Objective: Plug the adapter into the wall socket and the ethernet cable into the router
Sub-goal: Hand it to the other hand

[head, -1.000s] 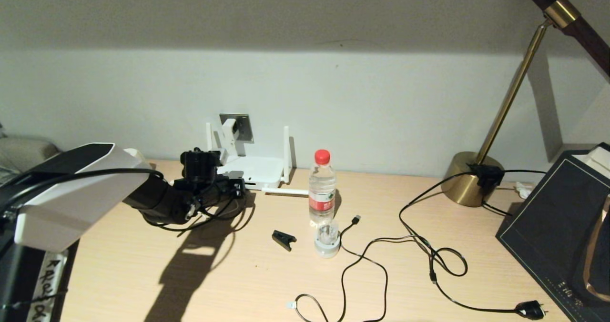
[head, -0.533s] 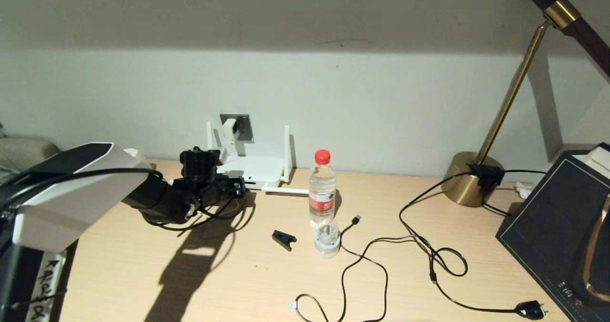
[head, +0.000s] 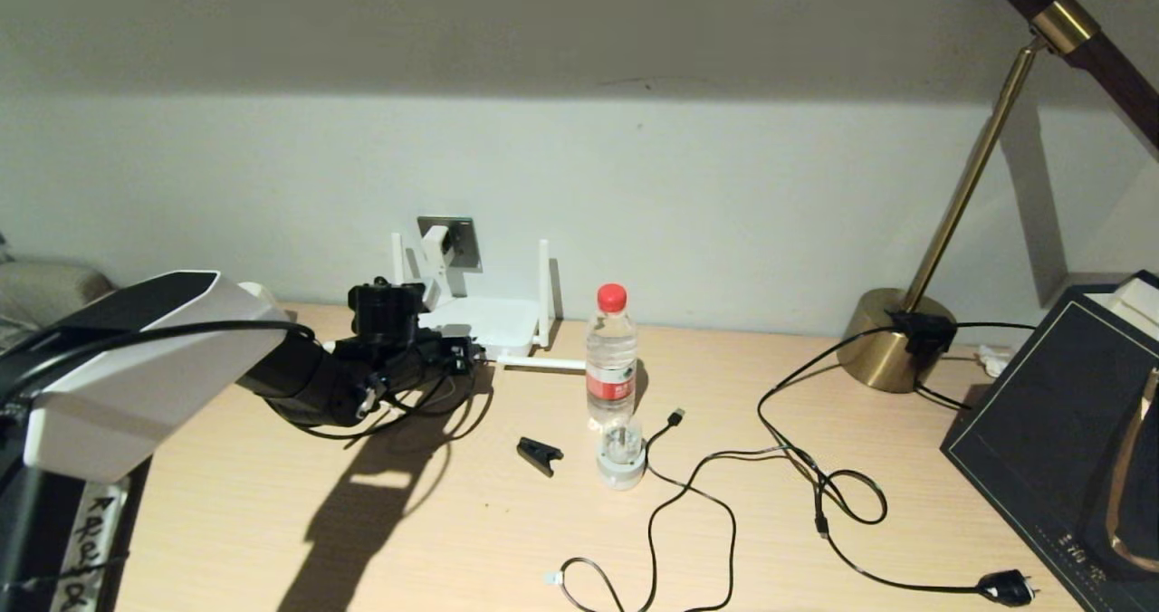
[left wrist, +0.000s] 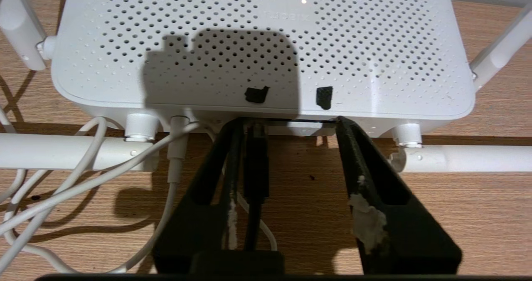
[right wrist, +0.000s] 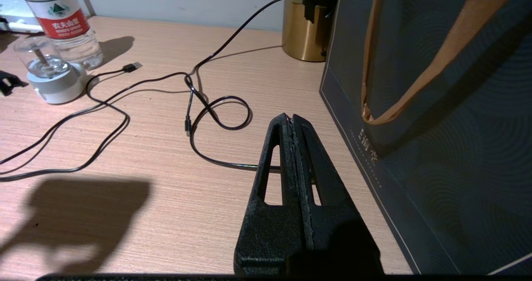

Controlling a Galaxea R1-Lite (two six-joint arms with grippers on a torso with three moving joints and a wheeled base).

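The white router [head: 493, 320] lies against the wall, its perforated top [left wrist: 266, 44] filling the left wrist view. My left gripper [left wrist: 289, 122] is open at the router's port edge, its fingertips close against that edge. The black ethernet cable connector [left wrist: 255, 164] lies between the fingers, beside one of them, its tip in a port. In the head view this gripper [head: 457, 354] sits at the router's front, with cable loops [head: 398, 417] below. The white adapter [head: 436, 243] sits on the grey wall socket [head: 462, 236]. My right gripper [right wrist: 292, 117] hangs shut and empty over the table.
A water bottle [head: 611, 358], a small white domed device [head: 622, 460] and a black clip [head: 540, 454] stand mid-table. Thin black cords [head: 697, 490] trail to a black plug [head: 1005, 587]. A brass lamp base [head: 896, 340] and a dark paper bag [head: 1059, 431] are on the right.
My left gripper's jaws have opened off the ethernet connector, which stays at the router's port. The gripper has edged slightly toward the router. The right arm has not moved.
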